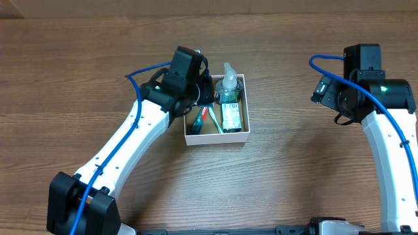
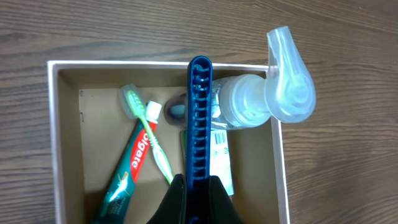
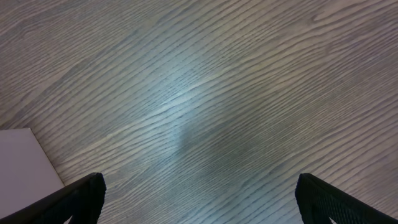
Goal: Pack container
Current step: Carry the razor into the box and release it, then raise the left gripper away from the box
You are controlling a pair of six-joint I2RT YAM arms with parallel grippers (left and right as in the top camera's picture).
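Note:
The container (image 1: 216, 138) is a small white-walled box with a brown floor, at the table's middle; it also shows in the left wrist view (image 2: 55, 118). In it lie a toothpaste tube (image 2: 134, 163), a green toothbrush (image 2: 149, 140) and a clear pump bottle (image 2: 273, 96) whose head sticks over the far wall. My left gripper (image 2: 199, 186) hangs over the box, shut on a blue razor (image 2: 199, 118) that points along the box. My right gripper (image 3: 199, 196) is open and empty over bare table at the right.
The wooden table (image 1: 294, 176) lies all round the box. A white corner of the container (image 3: 22, 158) shows at the left edge of the right wrist view. The right arm (image 1: 366, 85) stands well right of the box.

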